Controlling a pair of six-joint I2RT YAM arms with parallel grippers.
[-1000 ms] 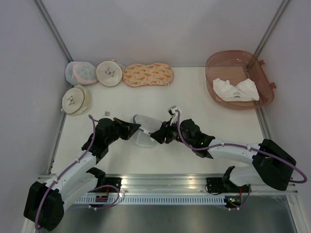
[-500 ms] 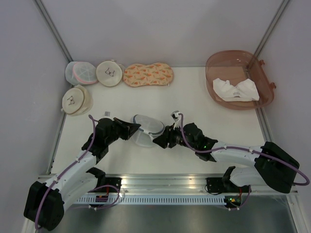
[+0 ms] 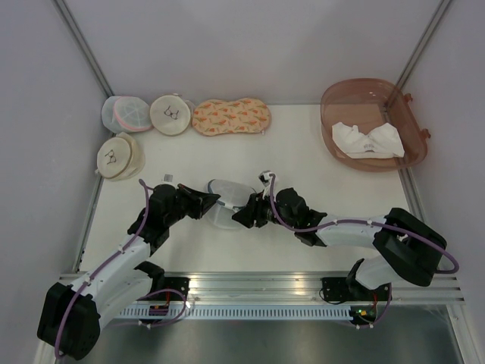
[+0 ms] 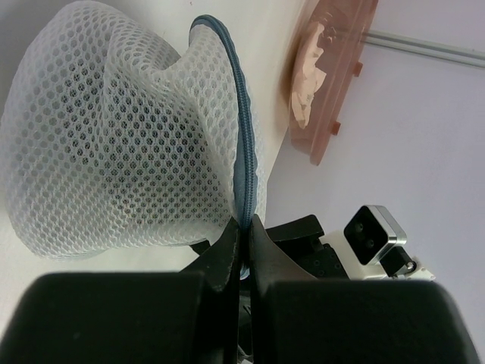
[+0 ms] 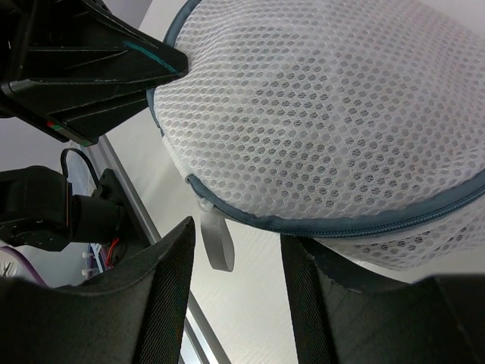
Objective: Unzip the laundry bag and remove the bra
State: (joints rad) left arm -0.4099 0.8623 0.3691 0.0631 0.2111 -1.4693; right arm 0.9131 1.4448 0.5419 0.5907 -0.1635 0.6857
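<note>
The laundry bag [image 3: 225, 199], a round grey-white mesh pouch with a dark blue-grey zipper rim, is held just above the table between both arms. My left gripper [image 3: 214, 203] is shut on the zipper rim [image 4: 244, 163], with the mesh dome [image 4: 114, 144] bulging to its right. My right gripper [image 3: 242, 215] is open at the bag's right edge. In the right wrist view its fingers [image 5: 163, 303] stand either side of a grey loop tab [image 5: 217, 244] hanging from the rim [image 5: 341, 227]. The bra is hidden; only dark shading shows through the mesh.
Two cream round pouches [image 3: 170, 114] [image 3: 119, 156], a white mesh pouch with pink trim [image 3: 123, 113] and an orange patterned pouch [image 3: 231, 117] lie at the back left. A brown translucent tub [image 3: 327, 114] with a white cloth [image 3: 367, 139] stands at the back right.
My right gripper has moved down a little at the bag's right edge. The bag's rim has stayed nearly as it was. My left gripper holds its grip in place.
</note>
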